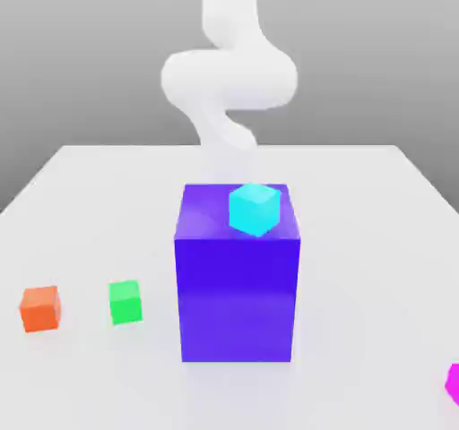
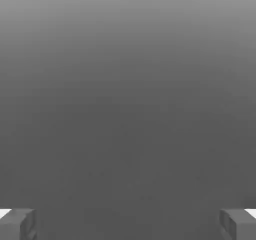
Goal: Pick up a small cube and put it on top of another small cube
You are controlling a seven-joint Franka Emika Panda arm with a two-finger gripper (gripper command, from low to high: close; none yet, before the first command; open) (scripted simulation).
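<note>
Glossy cyan cube (image 1: 255,210) atop tall blue-purple block (image 1: 237,276); apparently matte white table (image 1: 90,195).

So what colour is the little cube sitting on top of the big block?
Cyan. The cube on the blue-purple block shows best in the exterior view.

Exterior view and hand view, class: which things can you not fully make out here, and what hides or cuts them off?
- Magenta cube: exterior view, cut off by the right edge.
- Table behind the big blue-purple block: exterior view, hidden by the block.
- Cyan cube: exterior view, its rear faces are turned away.
- Gripper: hand view, open, fingers cut by the picture's edge.
</note>
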